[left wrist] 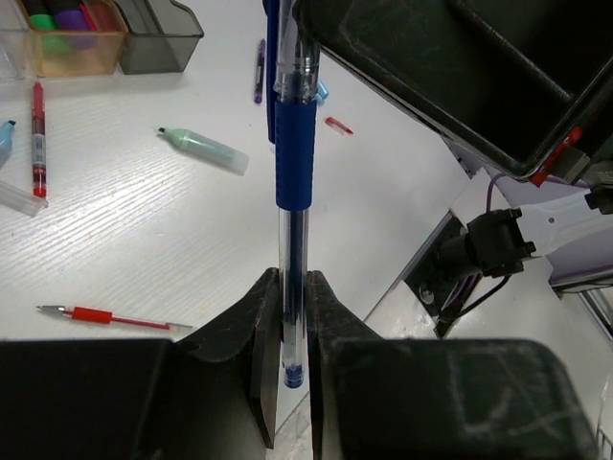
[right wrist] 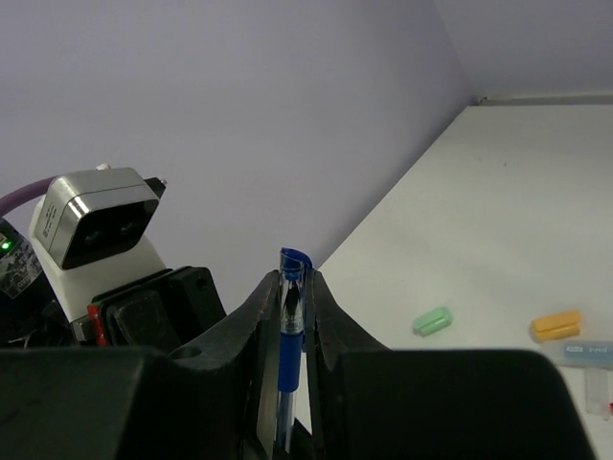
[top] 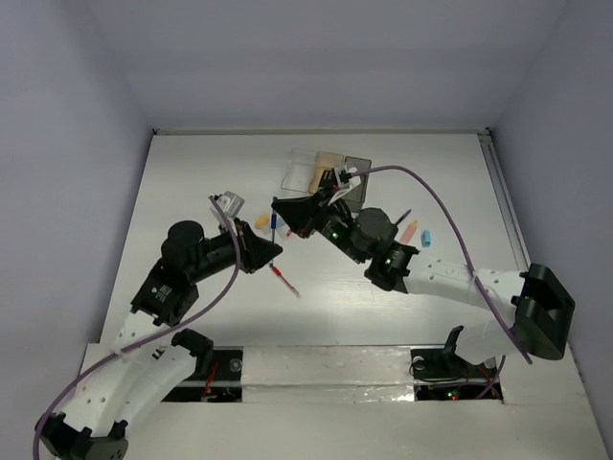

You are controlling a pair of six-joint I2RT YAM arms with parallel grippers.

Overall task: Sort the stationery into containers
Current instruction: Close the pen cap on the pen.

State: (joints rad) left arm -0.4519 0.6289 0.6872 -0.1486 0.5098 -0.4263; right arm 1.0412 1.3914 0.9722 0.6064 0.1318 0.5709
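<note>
1. Left gripper [left wrist: 293, 287] – fingers clamped tight on the clear lower barrel of the blue pen [left wrist: 295, 144].
2. Right gripper [right wrist: 291, 287] – also closed on that same blue pen, near the clip end. The blue clip tip pokes out just above its fingers.
3. The pen spans between the two grippers over the middle of the table [top: 192, 172]. In the top view the left gripper is at its 6 o'clock end and the right gripper at its 12 o'clock end.
4. Containers sit in a row at 1 o'clock from the pen: clear box [top: 300, 172], tan-orange box [top: 329, 163], dark grey box [top: 359, 169].
5. The tan-orange box holds markers [left wrist: 69, 15], green and purple, in the left wrist view.
6. A red pen [top: 284, 280] lies flat on the table at 5 o'clock from the blue pen, near the left gripper.
7. Loose on the table in the left wrist view: a second red pen [left wrist: 38, 139], a pale green marker [left wrist: 203, 149] and a thin purple pen [left wrist: 260, 72].
8. An orange piece [top: 261, 220] is at 9 o'clock from the blue pen.
9. Another orange piece [top: 410, 230] and a light-blue piece [top: 426, 237] are at 3 o'clock, past the right arm.
</note>
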